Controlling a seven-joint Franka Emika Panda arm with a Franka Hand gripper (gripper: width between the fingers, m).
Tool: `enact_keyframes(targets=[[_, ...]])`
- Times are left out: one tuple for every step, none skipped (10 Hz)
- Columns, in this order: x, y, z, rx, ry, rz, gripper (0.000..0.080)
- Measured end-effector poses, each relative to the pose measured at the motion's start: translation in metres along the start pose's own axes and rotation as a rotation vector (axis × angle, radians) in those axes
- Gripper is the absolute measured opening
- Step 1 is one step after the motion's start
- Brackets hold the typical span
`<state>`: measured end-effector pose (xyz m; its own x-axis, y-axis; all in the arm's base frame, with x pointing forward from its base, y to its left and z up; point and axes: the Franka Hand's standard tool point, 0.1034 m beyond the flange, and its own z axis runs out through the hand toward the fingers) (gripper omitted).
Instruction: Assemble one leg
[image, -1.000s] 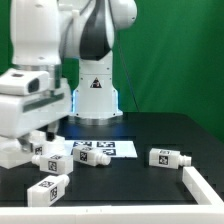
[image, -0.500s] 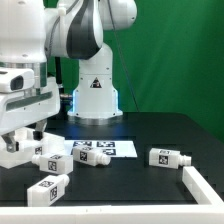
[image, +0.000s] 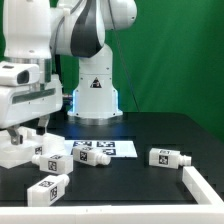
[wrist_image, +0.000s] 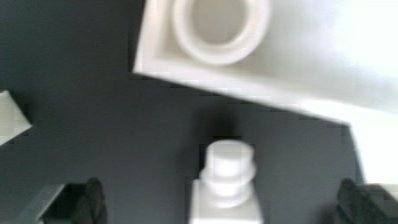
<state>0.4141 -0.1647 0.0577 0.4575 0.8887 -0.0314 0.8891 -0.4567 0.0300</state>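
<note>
My gripper (image: 27, 135) hangs open at the exterior view's left, just above the table. In the wrist view a white leg (wrist_image: 226, 182) lies on the dark table between my two dark fingers (wrist_image: 79, 203), untouched, with its narrower round end pointing at the large white panel (wrist_image: 302, 60). The same panel (image: 12, 152) shows partly under my hand in the exterior view. Several tagged legs lie near: one (image: 52, 161) by my hand, one (image: 92, 156) beside it, one (image: 47, 188) at the front, one (image: 168, 157) to the right.
The marker board (image: 112, 147) lies flat behind the legs, in front of the robot base (image: 96, 98). A white raised rim (image: 198, 188) runs along the front right corner. The panel has a round socket (wrist_image: 217, 26) near its corner.
My hand has shifted a little toward the exterior view's left and slightly up. The legs and the panel have not moved.
</note>
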Motion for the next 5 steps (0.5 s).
enact_keyframes(targets=[[-0.0088,-0.0127,0.0012,0.003,-0.002,0.040,0.0649],[-0.0139,-0.0178,0.0000,-0.003,-0.002,0.070,0.0649],[-0.0137,-0.0144,-0.0010,-0.008,-0.001,0.069,0.0649],[-0.0137,-0.0148,-0.0005,-0.007,-0.002,0.069,0.0649],[-0.0137,-0.0148,-0.0004,-0.007,-0.002,0.069,0.0649]])
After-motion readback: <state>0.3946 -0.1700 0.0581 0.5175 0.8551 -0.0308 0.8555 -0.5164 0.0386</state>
